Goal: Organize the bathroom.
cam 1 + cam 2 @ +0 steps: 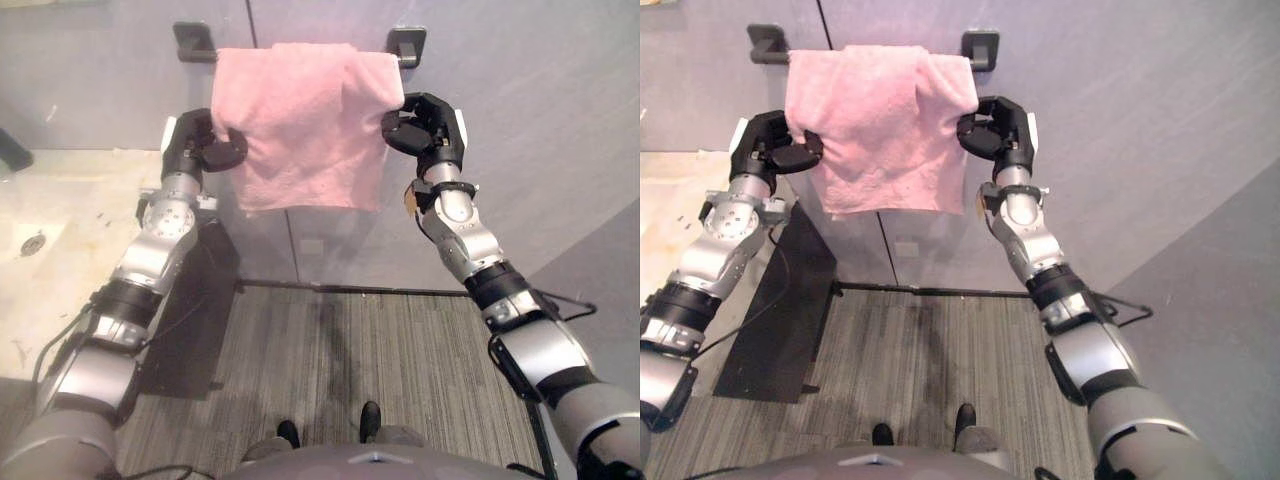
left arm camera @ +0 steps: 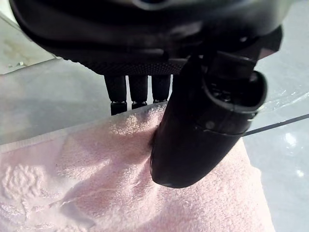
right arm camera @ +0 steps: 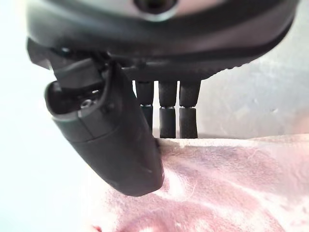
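A pink towel (image 1: 300,120) hangs folded over a black towel bar (image 1: 402,45) on the grey wall, with its lower edge free. My left hand (image 1: 205,145) is at the towel's left edge, about halfway down. In the left wrist view its thumb (image 2: 203,125) presses the pink terry cloth (image 2: 96,193) against the fingers (image 2: 139,92) behind it. My right hand (image 1: 430,125) holds the towel's right edge just under the bar. There the thumb (image 3: 116,145) pinches the cloth (image 3: 227,183) against the fingers (image 3: 169,111).
The dark side of the washbasin's cabinet stands beside my left arm. A pale washbasin counter with a round drain (image 1: 32,242) lies to the left. Grey striped flooring (image 1: 380,350) runs up to the wall's base.
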You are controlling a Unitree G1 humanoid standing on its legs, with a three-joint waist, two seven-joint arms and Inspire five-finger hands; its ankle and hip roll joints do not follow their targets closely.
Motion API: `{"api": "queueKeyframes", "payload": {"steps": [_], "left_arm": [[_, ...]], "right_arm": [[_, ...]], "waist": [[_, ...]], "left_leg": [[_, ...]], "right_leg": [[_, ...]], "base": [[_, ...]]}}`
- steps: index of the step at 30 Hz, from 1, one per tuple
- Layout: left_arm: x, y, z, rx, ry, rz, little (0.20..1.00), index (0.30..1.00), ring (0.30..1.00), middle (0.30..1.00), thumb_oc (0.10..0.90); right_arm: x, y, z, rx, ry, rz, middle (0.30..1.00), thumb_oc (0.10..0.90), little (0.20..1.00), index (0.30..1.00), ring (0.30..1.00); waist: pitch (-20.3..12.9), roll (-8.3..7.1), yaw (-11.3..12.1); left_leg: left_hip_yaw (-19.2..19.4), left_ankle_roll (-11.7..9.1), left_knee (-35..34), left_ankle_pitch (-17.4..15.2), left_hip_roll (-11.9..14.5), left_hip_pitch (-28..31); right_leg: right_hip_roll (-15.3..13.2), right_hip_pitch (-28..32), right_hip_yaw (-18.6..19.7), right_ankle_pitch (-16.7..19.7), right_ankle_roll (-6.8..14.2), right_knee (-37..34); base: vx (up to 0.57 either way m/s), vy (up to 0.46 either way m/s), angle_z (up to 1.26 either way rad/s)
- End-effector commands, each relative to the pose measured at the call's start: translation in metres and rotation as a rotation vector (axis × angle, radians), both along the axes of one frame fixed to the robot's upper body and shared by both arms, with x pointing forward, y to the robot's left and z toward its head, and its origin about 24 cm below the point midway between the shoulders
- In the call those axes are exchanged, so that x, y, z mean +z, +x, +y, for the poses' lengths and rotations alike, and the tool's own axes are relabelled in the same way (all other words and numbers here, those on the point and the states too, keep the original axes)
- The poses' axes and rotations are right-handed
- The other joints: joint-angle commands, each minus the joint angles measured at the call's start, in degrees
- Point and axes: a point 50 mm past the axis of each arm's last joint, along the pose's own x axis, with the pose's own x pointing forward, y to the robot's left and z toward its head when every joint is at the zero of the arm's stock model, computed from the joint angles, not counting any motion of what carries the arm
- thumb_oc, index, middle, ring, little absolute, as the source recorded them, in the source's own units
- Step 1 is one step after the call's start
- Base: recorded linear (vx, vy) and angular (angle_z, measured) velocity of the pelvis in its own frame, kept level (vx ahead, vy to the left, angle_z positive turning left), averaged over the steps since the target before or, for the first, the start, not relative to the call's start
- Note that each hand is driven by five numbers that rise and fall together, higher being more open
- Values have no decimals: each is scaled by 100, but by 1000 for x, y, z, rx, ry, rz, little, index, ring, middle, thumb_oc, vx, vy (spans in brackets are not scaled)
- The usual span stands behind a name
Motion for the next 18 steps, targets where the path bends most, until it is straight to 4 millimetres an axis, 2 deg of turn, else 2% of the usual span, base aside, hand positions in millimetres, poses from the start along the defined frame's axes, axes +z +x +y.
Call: {"api": "queueKeyframes", "payload": {"steps": [1, 5, 7, 11, 18], "left_arm": [[19, -7, 17, 121, -22, -178, 385, 385, 385, 385, 456], [12, -11, 16, 162, -61, -181, 382, 382, 382, 382, 455], [9, -12, 13, 180, -80, -184, 420, 420, 420, 420, 480], [6, -13, 8, 190, -95, -192, 368, 368, 368, 368, 445], [5, -13, 9, 220, -108, -197, 382, 382, 382, 382, 455]], "right_arm": [[-7, -11, -11, -90, 82, -60, 300, 400, 300, 300, 300], [-21, -18, -6, -106, 131, -40, 300, 400, 300, 300, 300], [-23, -19, -2, -102, 169, -27, 300, 400, 300, 300, 300], [-28, -22, 7, -86, 174, -12, 300, 400, 300, 300, 300], [-31, -21, 15, -58, 174, 17, 300, 400, 300, 300, 300]], "waist": [[-688, 125, -161], [-666, 168, -233], [-654, 177, -251], [-654, 175, -250], [-675, 141, -195]], "left_leg": [[95, -186, 32, -12, 291, -11], [153, -169, 21, -12, 282, 3], [181, -169, 15, -4, 278, 10], [198, -169, 11, 8, 273, 2], [190, -178, 4, 33, 271, -8]], "right_leg": [[-236, 83, 118, -806, 572, 511], [-225, 70, 184, -798, 571, 492], [-221, 73, 208, -782, 570, 467], [-220, 72, 210, -777, 564, 459], [-224, 98, 138, -760, 559, 419]], "base": [[-21, 21, -15], [-9, 9, -5], [0, 0, 0], [0, 0, 0], [0, 0, 0]]}}
